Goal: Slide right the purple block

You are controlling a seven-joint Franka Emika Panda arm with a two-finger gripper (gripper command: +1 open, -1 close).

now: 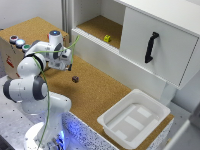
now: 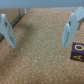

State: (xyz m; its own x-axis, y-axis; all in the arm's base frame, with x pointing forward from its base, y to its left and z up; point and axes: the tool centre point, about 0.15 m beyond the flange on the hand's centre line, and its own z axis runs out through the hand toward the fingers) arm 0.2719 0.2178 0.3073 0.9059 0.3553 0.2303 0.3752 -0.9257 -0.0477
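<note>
1. A long cork-topped bench [image 1: 95,92] runs from about 10 o'clock to 4 o'clock across the exterior view.
2. The purple block [image 1: 75,79] sits directly on the cork near the middle of the bench; in the wrist view [image 2: 77,51] it shows pale markings on its faces.
3. At about 4 o'clock from the block, well apart from it, a white tray [image 1: 134,118] rests on the bench's end.
4. At 10 o'clock, a box with coloured buttons [image 1: 15,47] stands on the cork.
</note>
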